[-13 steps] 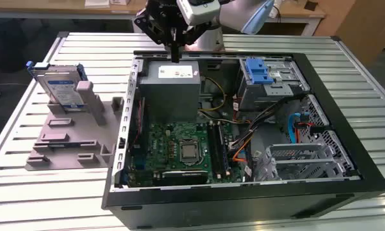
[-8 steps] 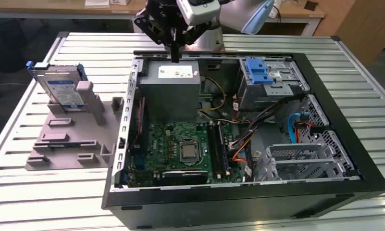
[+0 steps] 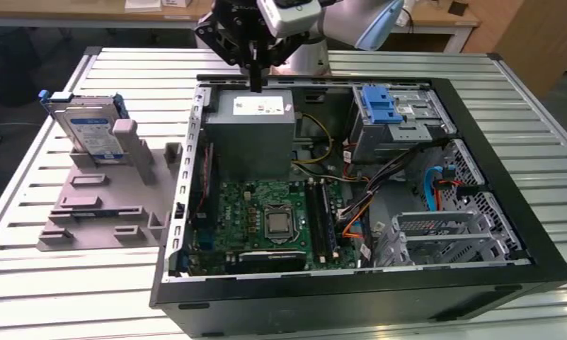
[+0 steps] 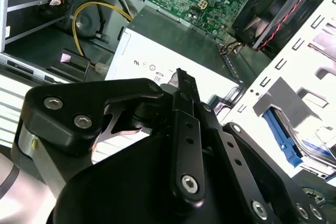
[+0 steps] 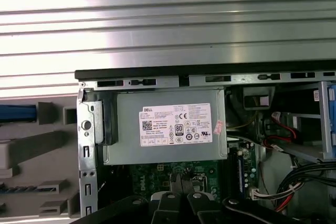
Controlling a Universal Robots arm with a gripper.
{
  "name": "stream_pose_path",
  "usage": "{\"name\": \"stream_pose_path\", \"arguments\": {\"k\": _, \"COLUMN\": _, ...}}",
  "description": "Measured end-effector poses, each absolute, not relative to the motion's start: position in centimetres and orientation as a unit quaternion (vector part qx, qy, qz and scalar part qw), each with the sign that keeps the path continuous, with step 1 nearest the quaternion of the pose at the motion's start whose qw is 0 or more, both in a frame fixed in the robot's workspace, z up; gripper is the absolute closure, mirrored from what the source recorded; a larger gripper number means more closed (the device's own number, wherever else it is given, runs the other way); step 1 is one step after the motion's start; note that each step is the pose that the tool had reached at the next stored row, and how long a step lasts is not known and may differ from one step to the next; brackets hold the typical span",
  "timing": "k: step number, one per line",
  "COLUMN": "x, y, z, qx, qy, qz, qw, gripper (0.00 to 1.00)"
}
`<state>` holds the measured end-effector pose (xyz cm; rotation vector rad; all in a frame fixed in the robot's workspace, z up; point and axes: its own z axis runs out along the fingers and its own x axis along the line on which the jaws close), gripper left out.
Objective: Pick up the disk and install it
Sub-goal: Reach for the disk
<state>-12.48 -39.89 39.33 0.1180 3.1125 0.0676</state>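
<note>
Disk (image 3: 90, 131) pickup has not begun, as far as I can judge; the disk stands on edge in the grey holder (image 3: 104, 205), well apart from the pincer (image 3: 255, 83), off toward the exterior view's left; the pincer hangs empty, fingers pressed together, just above the far rim of the open computer case (image 3: 359, 304); the grey metal box (image 5: 168, 153) lies just beyond its tips in the first wrist view; picking up and installing both remain; by count: one disk, one holder, one case, one grey box, one blue latch (image 3: 389, 106), one pincer.
</note>
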Motion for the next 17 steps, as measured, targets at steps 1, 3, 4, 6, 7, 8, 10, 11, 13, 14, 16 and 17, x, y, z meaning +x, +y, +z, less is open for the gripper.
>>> {"name": "stream_pose_path", "arguments": {"k": 1, "x": -12.51, "y": -39.89, "z": 39.33, "qx": 0.038, "qy": 0.999, "qz": 0.022, "qw": 0.013, "gripper": 0.89}}
{"name": "stream_pose_path", "arguments": {"k": 3, "x": -12.58, "y": -39.89, "z": 39.33, "qx": 0.038, "qy": 0.999, "qz": 0.022, "qw": 0.013, "gripper": 0.89}}
{"name": "stream_pose_path", "arguments": {"k": 4, "x": -12.61, "y": -39.89, "z": 39.33, "qx": 0.038, "qy": 0.999, "qz": 0.022, "qw": 0.013, "gripper": 0.89}}
{"name": "stream_pose_path", "arguments": {"k": 6, "x": -12.67, "y": -39.89, "z": 39.33, "qx": 0.038, "qy": 0.999, "qz": 0.022, "qw": 0.013, "gripper": 0.89}}
{"name": "stream_pose_path", "arguments": {"k": 7, "x": -12.70, "y": -39.89, "z": 39.33, "qx": 0.038, "qy": 0.999, "qz": 0.022, "qw": 0.013, "gripper": 0.89}}
{"name": "stream_pose_path", "arguments": {"k": 8, "x": -12.74, "y": -39.89, "z": 39.33, "qx": 0.038, "qy": 0.999, "qz": 0.022, "qw": 0.013, "gripper": 0.89}}
{"name": "stream_pose_path", "arguments": {"k": 10, "x": -12.80, "y": -39.89, "z": 39.33, "qx": 0.038, "qy": 0.999, "qz": 0.022, "qw": 0.013, "gripper": 0.89}}
{"name": "stream_pose_path", "arguments": {"k": 11, "x": -12.83, "y": -39.89, "z": 39.33, "qx": 0.038, "qy": 0.999, "qz": 0.022, "qw": 0.013, "gripper": 0.89}}
{"name": "stream_pose_path", "arguments": {"k": 13, "x": -12.89, "y": -39.89, "z": 39.33, "qx": 0.038, "qy": 0.999, "qz": 0.022, "qw": 0.013, "gripper": 0.89}}
{"name": "stream_pose_path", "arguments": {"k": 14, "x": -12.93, "y": -39.89, "z": 39.33, "qx": 0.038, "qy": 0.999, "qz": 0.022, "qw": 0.013, "gripper": 0.89}}
{"name": "stream_pose_path", "arguments": {"k": 16, "x": -12.99, "y": -39.89, "z": 39.33, "qx": 0.038, "qy": 0.999, "qz": 0.022, "qw": 0.013, "gripper": 0.89}}
{"name": "stream_pose_path", "arguments": {"k": 17, "x": -13.02, "y": -39.89, "z": 39.33, "qx": 0.038, "qy": 0.999, "qz": 0.022, "qw": 0.013, "gripper": 0.89}}
